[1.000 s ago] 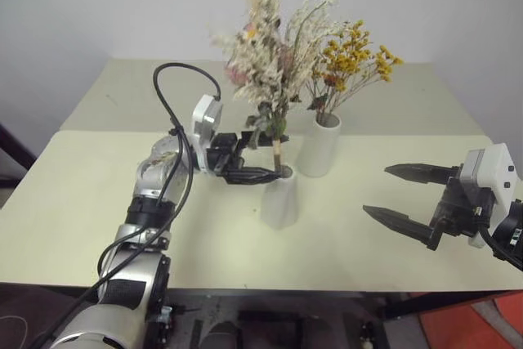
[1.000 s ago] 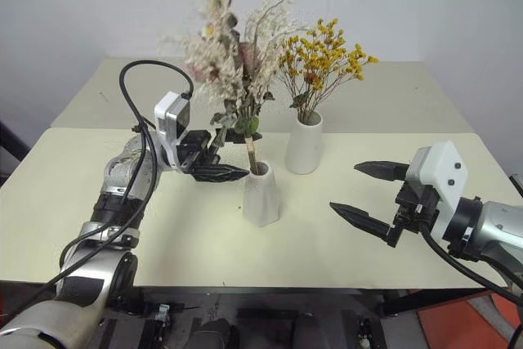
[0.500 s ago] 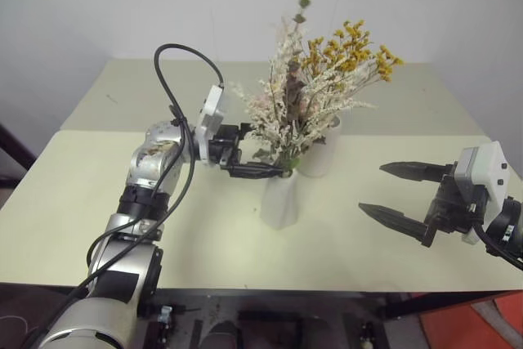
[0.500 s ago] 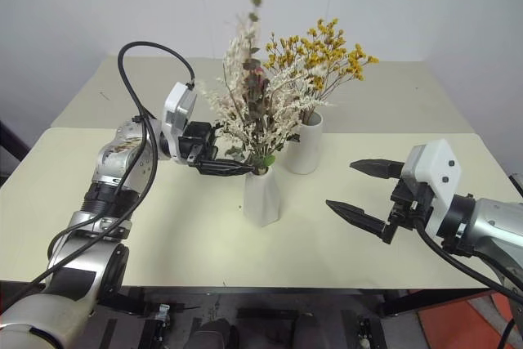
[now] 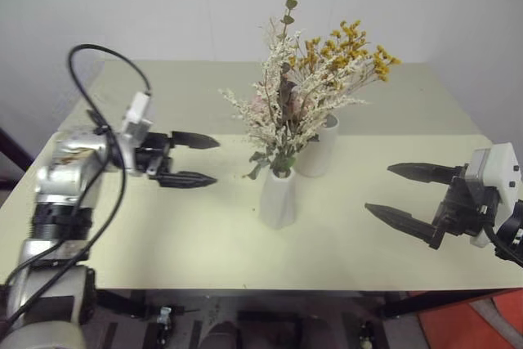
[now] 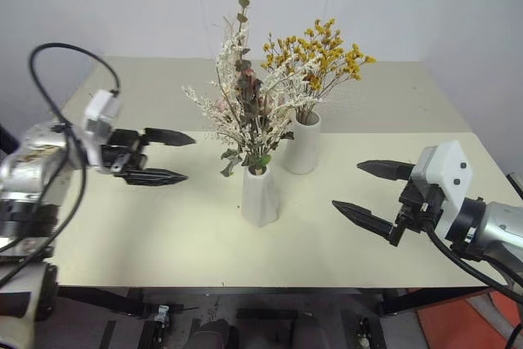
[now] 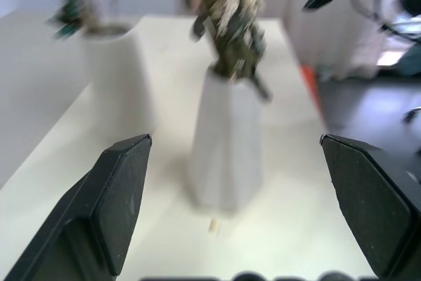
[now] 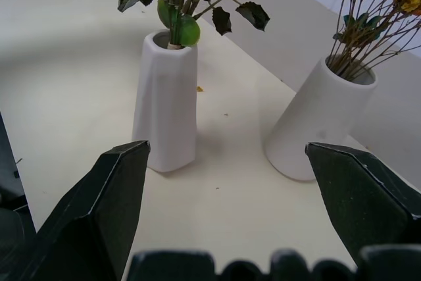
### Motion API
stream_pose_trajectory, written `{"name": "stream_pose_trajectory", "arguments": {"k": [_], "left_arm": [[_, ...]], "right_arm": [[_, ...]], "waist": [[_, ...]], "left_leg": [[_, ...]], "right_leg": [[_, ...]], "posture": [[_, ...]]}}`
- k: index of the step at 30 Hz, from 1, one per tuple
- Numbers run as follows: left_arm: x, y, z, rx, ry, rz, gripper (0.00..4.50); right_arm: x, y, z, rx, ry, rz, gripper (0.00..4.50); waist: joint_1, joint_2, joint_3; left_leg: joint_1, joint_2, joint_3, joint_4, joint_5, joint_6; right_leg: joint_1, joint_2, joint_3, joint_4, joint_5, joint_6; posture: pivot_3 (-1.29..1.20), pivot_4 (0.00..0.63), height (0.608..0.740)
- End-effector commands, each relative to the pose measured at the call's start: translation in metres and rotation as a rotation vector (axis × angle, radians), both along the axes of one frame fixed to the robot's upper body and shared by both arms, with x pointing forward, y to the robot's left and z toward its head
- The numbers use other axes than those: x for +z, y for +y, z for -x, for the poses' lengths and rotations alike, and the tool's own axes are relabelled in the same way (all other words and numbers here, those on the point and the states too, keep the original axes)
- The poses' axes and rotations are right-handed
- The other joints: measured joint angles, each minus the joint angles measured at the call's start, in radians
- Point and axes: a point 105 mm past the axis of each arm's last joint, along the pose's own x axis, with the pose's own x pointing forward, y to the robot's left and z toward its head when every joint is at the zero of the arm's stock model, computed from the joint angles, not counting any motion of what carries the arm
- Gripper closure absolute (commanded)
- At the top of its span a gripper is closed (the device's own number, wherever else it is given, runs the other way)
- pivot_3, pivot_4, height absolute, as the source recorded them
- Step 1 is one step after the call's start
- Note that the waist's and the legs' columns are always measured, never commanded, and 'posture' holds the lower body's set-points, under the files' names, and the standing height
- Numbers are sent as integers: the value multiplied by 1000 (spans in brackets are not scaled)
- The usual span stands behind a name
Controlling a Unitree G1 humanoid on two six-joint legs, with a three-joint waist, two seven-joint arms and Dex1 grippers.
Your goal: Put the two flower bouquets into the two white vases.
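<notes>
The shorter tapered white vase (image 5: 278,198) stands mid-table and holds the bundle of pale pink roses, white sprigs and green leaves (image 5: 282,108). Just behind it to the right, the taller white vase (image 5: 320,146) holds the orange-yellow spray (image 5: 351,51). My left gripper (image 5: 214,161) hangs open and empty, well to the left of the short vase, fingers pointing at it. My right gripper (image 5: 377,189) is open and empty to the right of both vases. The right wrist view shows the short vase (image 8: 166,100) and the tall vase (image 8: 316,123) upright and apart.
The pale table (image 5: 204,243) is two tops joined, with a seam running behind the vases. A white wall stands behind the far edge. A black cable (image 5: 98,55) loops over my left arm. An orange-red object (image 5: 490,324) lies on the floor at the lower right.
My left gripper let go of the pink and white bundle, which settled upright in the short vase, and drew away to the left. The right gripper stayed put.
</notes>
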Motion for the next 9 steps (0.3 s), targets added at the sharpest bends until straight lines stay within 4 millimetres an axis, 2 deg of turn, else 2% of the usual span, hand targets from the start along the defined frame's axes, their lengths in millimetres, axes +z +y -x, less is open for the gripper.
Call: {"name": "stream_pose_trajectory", "arguments": {"k": [1, 4, 9], "left_arm": [[19, 23, 15, 64, -60, 3, 28], [22, 34, 32, 108, -44, 7, 28], [20, 40, 52, 165, -40, -4, 28]], "right_arm": [[15, -12, 5, -25, -39, 8, 0], [20, -29, 8, -51, -27, 11, 0], [27, -56, 7, -91, -5, 51, 0]], "waist": [[0, 0, 0], [2, 0, 0], [3, 0, 0]], "left_leg": [[0, 0, 0, 0, 0, 0], [0, 1, 0, 0, 0, 0], [2, 1, 1, 0, 0, 0]], "right_leg": [[0, 0, 0, 0, 0, 0], [0, 0, 0, 0, 0, 0], [2, 0, 0, 0, 0, 0]], "posture": [[0, 150, 740], [0, 150, 740], [0, 150, 740]]}}
